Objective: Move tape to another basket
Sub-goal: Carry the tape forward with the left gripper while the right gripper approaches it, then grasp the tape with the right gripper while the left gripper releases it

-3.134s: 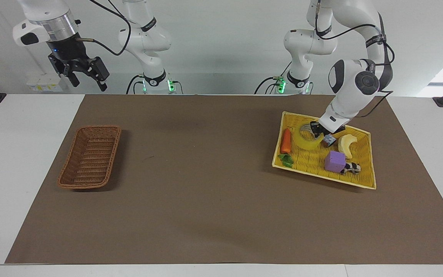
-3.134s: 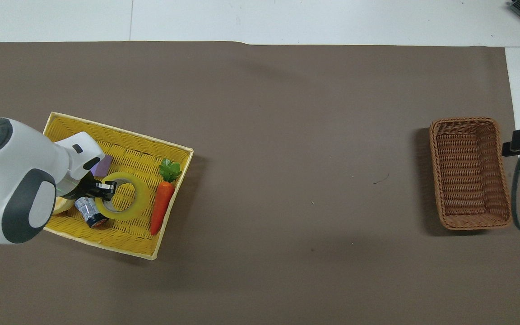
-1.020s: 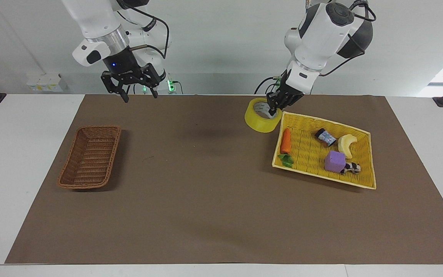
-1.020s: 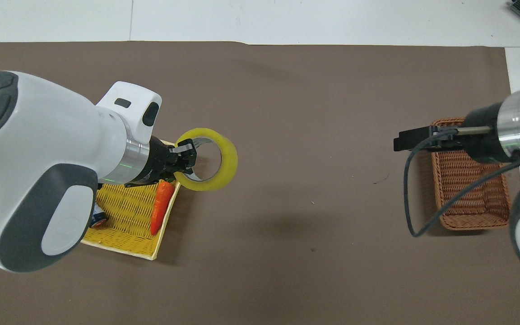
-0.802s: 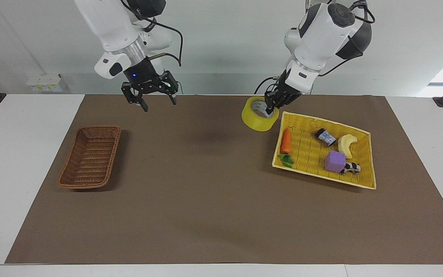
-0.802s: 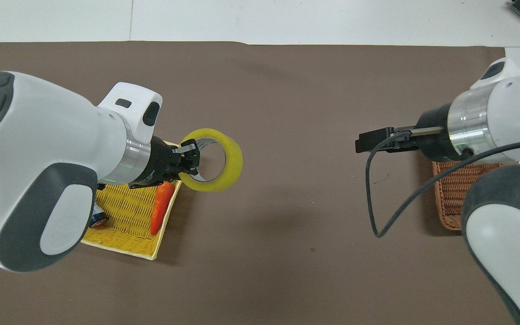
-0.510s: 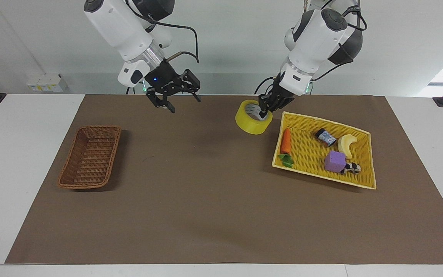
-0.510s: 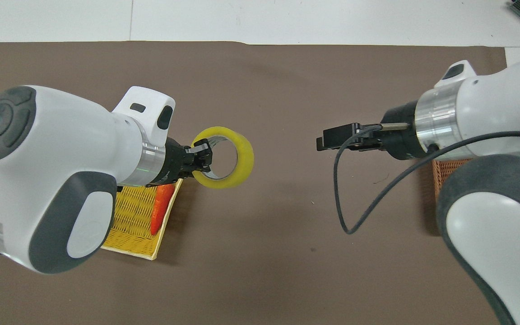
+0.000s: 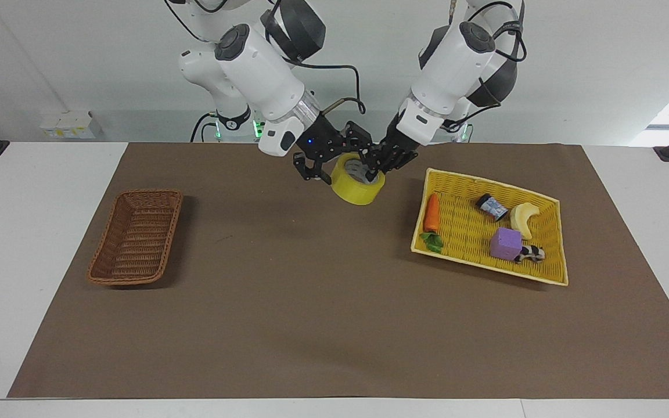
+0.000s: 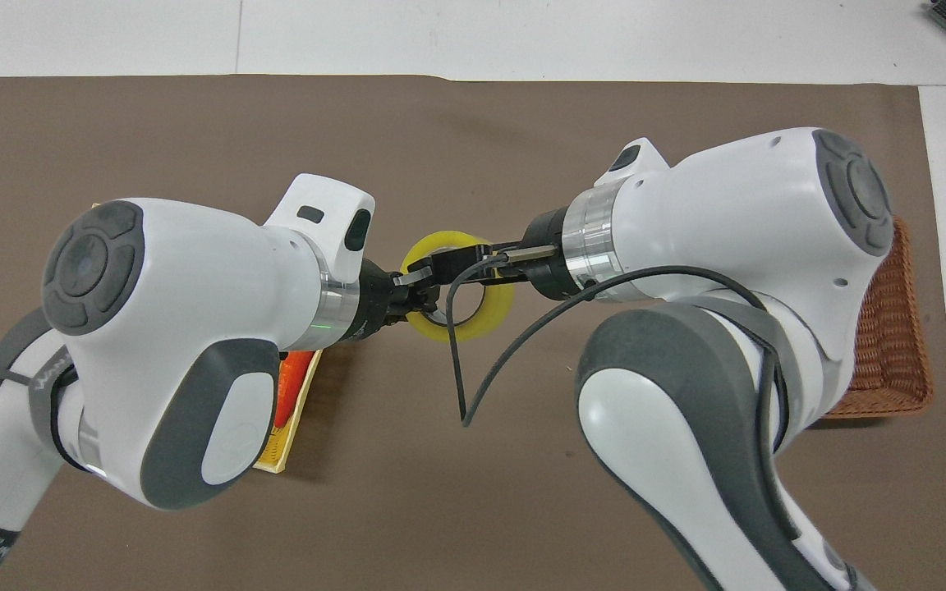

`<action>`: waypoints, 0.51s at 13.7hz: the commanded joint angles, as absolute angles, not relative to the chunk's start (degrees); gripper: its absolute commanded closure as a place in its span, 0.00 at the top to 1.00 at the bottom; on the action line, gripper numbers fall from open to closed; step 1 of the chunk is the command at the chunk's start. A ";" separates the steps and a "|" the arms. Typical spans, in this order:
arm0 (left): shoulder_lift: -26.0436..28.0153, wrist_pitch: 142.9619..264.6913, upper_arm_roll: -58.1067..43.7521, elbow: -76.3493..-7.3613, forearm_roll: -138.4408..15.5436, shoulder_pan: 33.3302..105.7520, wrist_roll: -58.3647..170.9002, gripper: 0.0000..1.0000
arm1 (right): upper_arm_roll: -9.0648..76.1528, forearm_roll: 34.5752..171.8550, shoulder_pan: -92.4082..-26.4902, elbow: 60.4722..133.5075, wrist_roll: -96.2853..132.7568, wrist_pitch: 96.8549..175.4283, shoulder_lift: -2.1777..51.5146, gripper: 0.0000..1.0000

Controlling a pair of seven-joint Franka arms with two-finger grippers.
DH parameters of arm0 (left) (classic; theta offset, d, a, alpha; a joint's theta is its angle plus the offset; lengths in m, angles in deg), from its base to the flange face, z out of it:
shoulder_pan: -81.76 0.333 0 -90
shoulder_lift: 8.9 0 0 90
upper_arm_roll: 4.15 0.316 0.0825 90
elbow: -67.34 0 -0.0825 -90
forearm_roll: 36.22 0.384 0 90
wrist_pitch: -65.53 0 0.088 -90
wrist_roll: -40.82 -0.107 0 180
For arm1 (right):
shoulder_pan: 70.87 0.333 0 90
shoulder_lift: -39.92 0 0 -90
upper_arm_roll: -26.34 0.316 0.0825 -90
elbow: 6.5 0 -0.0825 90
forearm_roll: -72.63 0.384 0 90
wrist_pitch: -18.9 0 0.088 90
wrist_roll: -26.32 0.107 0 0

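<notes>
I have the tape (image 9: 358, 186) hanging in the air over the bare mat (image 9: 311, 302), between the two baskets and nearer the tray (image 9: 552, 268), with the left gripper (image 9: 376, 166) clamped on its wall, one finger inside the core. The right gripper (image 9: 326, 164) hovers beside the roll with its jaws spread wide, holding nothing, so I judge a handover is coming. The roll looks light and rigid, a stiff ring that should not crush, but its glossy face may slip; I would have the right gripper pinch the wall on the side away from the left one, one finger through the core. The two wrists sit very close here, and the right arm's cable (image 10: 473, 361) loops above the roll, so snagging is my worry. Taking the tape as my mark, the tray lies toward the left arm's end, holding a carrot (image 9: 431, 212), a purple block (image 9: 506, 243), a banana (image 9: 521, 218) and a small can (image 9: 491, 206). The basket (image 9: 135, 238) sits well apart toward the right arm's end, empty, with nothing lying between.
</notes>
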State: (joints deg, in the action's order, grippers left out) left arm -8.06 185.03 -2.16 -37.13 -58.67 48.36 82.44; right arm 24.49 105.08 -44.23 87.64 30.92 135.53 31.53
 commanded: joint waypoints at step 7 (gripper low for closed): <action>-9.25 187.26 -1.34 -34.97 -64.70 47.04 82.40 0.00 | 24.59 106.64 -47.58 88.69 20.18 135.97 31.31 0.64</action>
